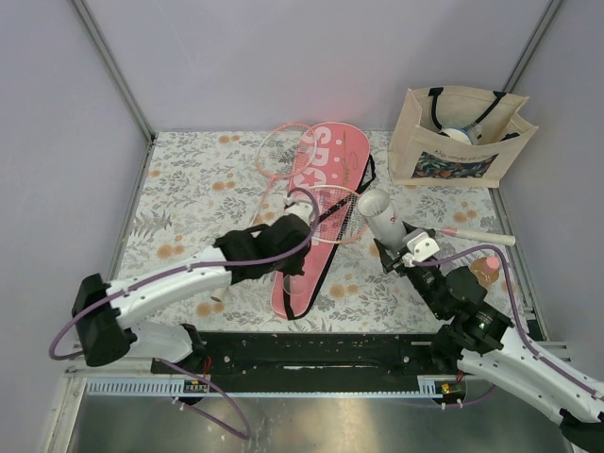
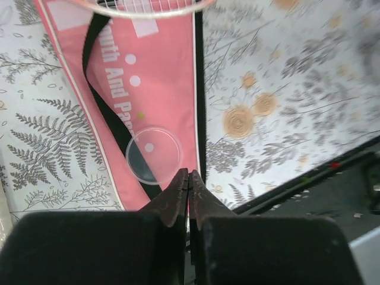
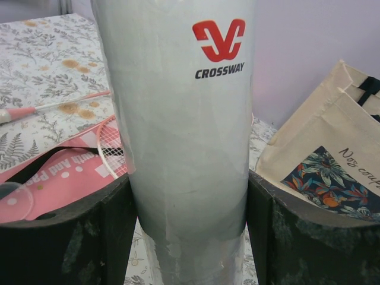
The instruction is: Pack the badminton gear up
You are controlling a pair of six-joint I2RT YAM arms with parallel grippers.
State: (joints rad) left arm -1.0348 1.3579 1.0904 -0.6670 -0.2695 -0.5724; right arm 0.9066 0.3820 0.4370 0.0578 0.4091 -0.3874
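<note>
Two rackets lie at the far middle of the table [image 1: 189, 189]. One racket [image 1: 279, 151] shows its head and shaft, and the head lies over the far-left edge of the pink cover [image 1: 332, 151]. The other racket [image 1: 332, 215] has its strung head lying across the cover, in the way of the cover's wide end. A white racket handle [image 1: 481, 237] rests near the right edge.

The cover runs from the far middle toward the near edge. Its black strap [image 2: 90, 47] trails over the lettering, and a clear round lid [image 2: 152, 155] sits on its narrow end.

The left gripper [image 2: 189, 173] is clenched with nothing visible between its fingers. Its tips are over the cover's zipped edge, just beside the lid, and they do not touch the fabric. In the top view the left arm hides the middle of the cover.

The right gripper [image 3: 190, 228] grasps the white tube [image 1: 382, 217], one finger on each side. The tube leans right of the cover.

A beige tote bag [image 1: 425, 132] stands in the far right corner, and a peach bottle [image 1: 487, 269] stands by the right edge beside the right arm.
</note>
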